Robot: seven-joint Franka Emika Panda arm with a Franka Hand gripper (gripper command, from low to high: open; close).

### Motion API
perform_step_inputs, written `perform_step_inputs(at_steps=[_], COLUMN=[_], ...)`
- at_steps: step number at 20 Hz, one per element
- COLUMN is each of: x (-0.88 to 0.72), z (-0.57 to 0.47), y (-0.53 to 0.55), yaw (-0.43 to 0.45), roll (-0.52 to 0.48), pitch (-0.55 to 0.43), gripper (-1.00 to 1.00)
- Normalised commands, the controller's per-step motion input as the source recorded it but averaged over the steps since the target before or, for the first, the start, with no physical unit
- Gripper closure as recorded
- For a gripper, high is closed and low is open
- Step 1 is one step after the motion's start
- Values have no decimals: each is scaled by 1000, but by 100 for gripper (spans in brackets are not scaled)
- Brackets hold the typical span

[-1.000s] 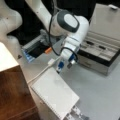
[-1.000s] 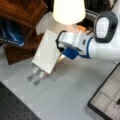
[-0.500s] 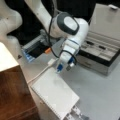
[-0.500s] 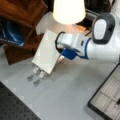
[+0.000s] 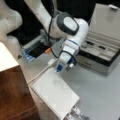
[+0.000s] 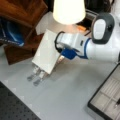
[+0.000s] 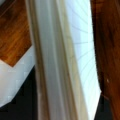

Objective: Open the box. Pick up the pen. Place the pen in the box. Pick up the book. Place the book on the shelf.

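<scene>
The white book (image 5: pixel 55 93) lies tilted by the dark wood shelf (image 5: pixel 11 100), its low end over silver rails (image 5: pixel 76 113). My gripper (image 5: pixel 63 68) is at the book's far edge and looks shut on it. In a front view the book (image 6: pixel 45 53) leans toward the shelf (image 6: pixel 23 15) with the gripper (image 6: pixel 62 56) at its right edge. The book's page edge (image 7: pixel 53 65) fills the wrist view, with brown wood on both sides. The box (image 5: pixel 100 53) stands open at the right, lid (image 5: pixel 107 22) up. A dark slim pen (image 6: pixel 117 102) lies in the box tray (image 6: pixel 106 96).
A grey trough with a blue edge (image 5: pixel 31 51) sits behind the book, with an orange item (image 5: pixel 47 50) beside it. A white cable (image 5: pixel 41 73) runs past the book's far corner. The perforated silver rails (image 6: pixel 36 75) stick out under the book. A dark perforated board (image 6: pixel 12 107) lies at bottom left.
The gripper has shifted slightly along the book's edge. The book, box and shelf stay where they were.
</scene>
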Motion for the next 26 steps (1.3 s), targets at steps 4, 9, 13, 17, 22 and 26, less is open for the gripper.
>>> perform_step_inputs(at_steps=[4,9,13,17,22,26], x=[91,61,40,32,50,92], z=[-76,-44,-28,-2,13,64], y=[-20,32,47,12,-12,-30], yaw=[3,1,-14,-9,6,49], roll=[-53,-49,-47,-45,-37,-68], pitch=[19,15,16,23,30,69], gripper=[100,100,100,100,100,100])
